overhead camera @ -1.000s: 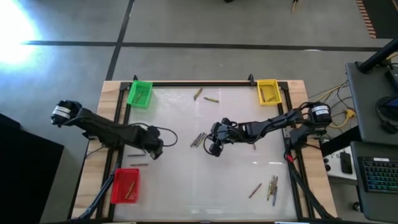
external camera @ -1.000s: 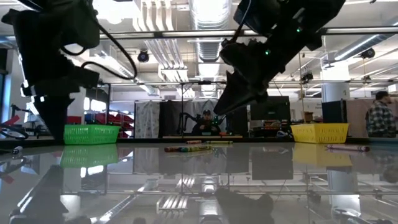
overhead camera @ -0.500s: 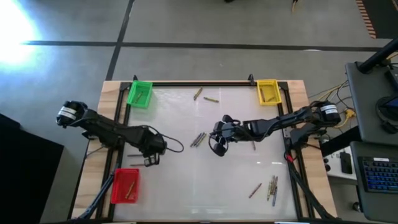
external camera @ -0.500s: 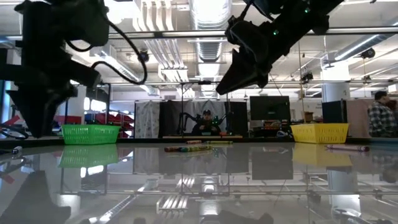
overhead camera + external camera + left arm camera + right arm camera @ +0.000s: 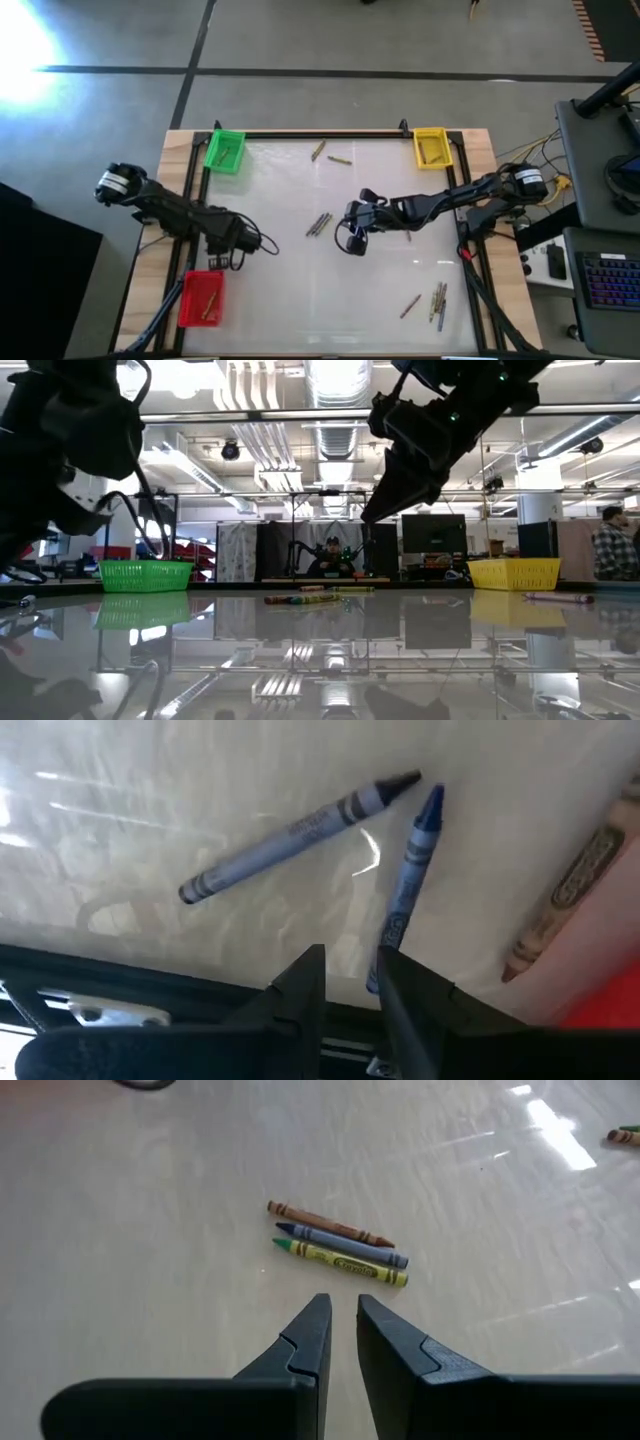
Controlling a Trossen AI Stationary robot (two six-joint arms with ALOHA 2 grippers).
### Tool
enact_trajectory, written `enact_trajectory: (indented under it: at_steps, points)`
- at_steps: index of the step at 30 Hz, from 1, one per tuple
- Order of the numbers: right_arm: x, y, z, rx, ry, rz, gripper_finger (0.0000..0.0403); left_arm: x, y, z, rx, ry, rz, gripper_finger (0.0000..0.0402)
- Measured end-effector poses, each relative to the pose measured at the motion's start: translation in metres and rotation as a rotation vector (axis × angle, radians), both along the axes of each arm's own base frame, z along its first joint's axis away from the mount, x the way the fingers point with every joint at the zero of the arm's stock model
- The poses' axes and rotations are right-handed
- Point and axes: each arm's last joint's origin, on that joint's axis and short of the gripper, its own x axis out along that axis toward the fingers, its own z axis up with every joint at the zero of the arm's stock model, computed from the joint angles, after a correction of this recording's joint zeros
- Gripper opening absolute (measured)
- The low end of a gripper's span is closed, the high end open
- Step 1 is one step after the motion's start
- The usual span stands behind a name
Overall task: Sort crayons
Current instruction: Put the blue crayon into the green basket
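Crayon sorting, pick-up stage.
Left gripper (image 5: 350, 985), fingers narrowly parted and empty, is held over two blue crayons (image 5: 405, 885) near the red bin (image 5: 202, 298). Right gripper (image 5: 340, 1342), likewise narrow, is aimed at three crayons (image 5: 338, 1245) mid-table. Wider opening and descent are judged needed next.

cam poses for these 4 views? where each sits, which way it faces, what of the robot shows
High: overhead, straight down; both arms, table.
Low: tabletop height, level into room; arms hang from above.
Left wrist: left gripper over two blue crayons.
Right wrist: right gripper facing three crayons.
Shared: high and right wrist both show that trio.
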Motion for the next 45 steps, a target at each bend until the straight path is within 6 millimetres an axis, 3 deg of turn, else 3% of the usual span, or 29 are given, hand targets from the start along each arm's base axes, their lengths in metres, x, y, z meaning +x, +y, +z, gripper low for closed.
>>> enact_trajectory:
  at_steps: [11,13,25,35,39,45]
  points:
    - [0.000,0.001,0.001,0.000,-0.003,0.004,0.0043,-0.009,-0.002,-0.011,0.007,0.028,-0.046,0.0081]
    - [0.000,0.001,0.001,0.000,-0.003,0.004,0.0043,-0.009,0.000,-0.014,0.084,0.027,-0.012,0.0086]
    - [0.000,0.001,0.001,-0.002,-0.004,0.006,0.0043,0.011,-0.001,-0.009,0.277,-0.027,-0.086,0.0120]
    - [0.000,0.001,0.001,-0.008,-0.001,0.012,0.0043,0.011,-0.002,-0.036,0.283,0.101,-0.106,0.0148]
    - [0.000,0.001,0.001,-0.009,0.001,0.012,0.0043,0.015,-0.001,-0.039,0.415,0.112,-0.069,0.0149]
    - [0.000,0.001,0.002,-0.013,0.002,0.014,0.0043,0.026,-0.003,-0.039,0.440,0.085,-0.108,0.0149]
